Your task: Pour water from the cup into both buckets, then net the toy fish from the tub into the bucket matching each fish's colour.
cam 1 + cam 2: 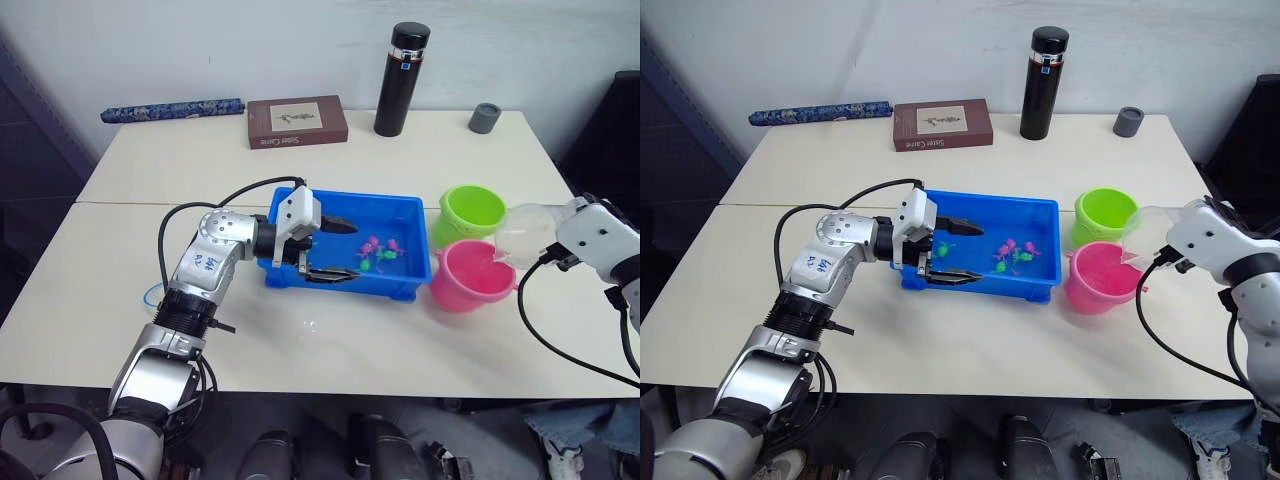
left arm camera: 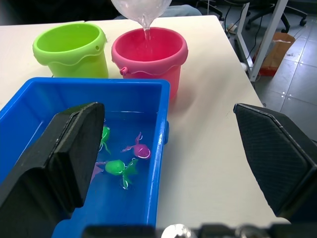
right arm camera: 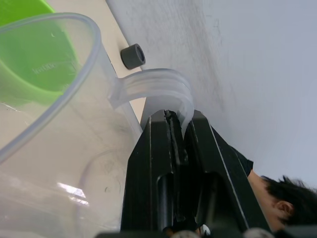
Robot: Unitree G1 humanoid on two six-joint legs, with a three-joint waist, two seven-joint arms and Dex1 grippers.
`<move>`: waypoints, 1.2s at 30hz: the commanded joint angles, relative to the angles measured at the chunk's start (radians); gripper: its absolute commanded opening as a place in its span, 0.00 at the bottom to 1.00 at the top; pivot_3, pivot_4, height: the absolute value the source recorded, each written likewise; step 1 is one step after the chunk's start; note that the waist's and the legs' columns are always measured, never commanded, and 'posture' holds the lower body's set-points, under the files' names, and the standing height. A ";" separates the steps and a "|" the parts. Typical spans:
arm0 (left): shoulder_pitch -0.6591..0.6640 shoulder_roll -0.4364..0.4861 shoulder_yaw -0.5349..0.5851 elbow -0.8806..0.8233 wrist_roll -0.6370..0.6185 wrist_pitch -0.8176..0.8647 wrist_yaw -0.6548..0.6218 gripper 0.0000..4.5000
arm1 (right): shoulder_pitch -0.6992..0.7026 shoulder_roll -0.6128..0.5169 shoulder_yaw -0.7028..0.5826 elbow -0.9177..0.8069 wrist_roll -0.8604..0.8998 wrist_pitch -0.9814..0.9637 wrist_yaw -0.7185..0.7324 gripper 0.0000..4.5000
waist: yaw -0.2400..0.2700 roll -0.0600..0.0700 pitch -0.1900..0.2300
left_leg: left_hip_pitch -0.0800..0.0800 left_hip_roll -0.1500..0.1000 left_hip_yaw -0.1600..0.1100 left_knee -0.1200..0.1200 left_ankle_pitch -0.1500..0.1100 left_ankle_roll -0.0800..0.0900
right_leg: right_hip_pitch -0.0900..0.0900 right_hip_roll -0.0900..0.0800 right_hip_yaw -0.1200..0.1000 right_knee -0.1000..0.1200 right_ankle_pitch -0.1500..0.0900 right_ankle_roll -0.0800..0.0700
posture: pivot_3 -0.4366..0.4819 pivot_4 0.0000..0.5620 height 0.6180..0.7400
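Note:
My right gripper (image 3: 176, 120) is shut on the handle of the clear cup (image 1: 524, 232). The cup is tipped over the pink bucket (image 1: 468, 277), and a thin stream of water (image 2: 145, 30) falls from its lip into that bucket. The lime green bucket (image 1: 472, 209) stands just behind the pink one. The blue tub (image 1: 404, 208) holds water and several green and pink toy fish (image 1: 378, 250) near its right end. My left gripper (image 1: 334, 250) is open at the tub's left end. Both fingers are held higher than the tub's walls.
A tall black flask (image 1: 401, 78), a small grey cap (image 1: 485, 117), a brown book (image 1: 297, 121) and a blue patterned roll (image 1: 172, 109) line the table's far edge. A thin blue arc (image 1: 149, 294) peeks from behind my left forearm. A person's head (image 3: 283, 197) shows by the wall.

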 commanded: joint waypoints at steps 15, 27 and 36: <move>0.076 0.134 0.118 -0.186 -0.092 0.106 -0.012 1.00 | -0.002 -0.017 -0.037 -0.036 -0.038 -0.036 0.009 0.01 | -0.003 0.000 0.000 | 0.000 0.000 0.000 0.001 0.000 0.000 | 0.000 0.000 0.000 0.001 0.000 0.000 | 0.48 0.27 1.00; 0.129 0.185 0.130 -0.287 -0.123 0.184 -0.003 1.00 | -0.032 0.025 -0.046 -0.042 0.019 0.025 0.025 0.01 | -0.002 0.000 0.000 | 0.000 0.000 -0.001 0.002 0.000 0.000 | 0.000 0.000 0.000 0.001 0.000 0.000 | 0.48 0.27 1.00; 0.130 0.195 0.146 -0.292 -0.148 0.214 0.002 1.00 | -0.133 0.108 -0.119 -0.034 0.172 0.218 0.028 0.01 | -0.002 0.000 0.000 | -0.001 0.000 -0.001 0.003 0.000 0.000 | 0.000 0.000 0.000 0.002 0.000 0.000 | 0.48 0.27 1.00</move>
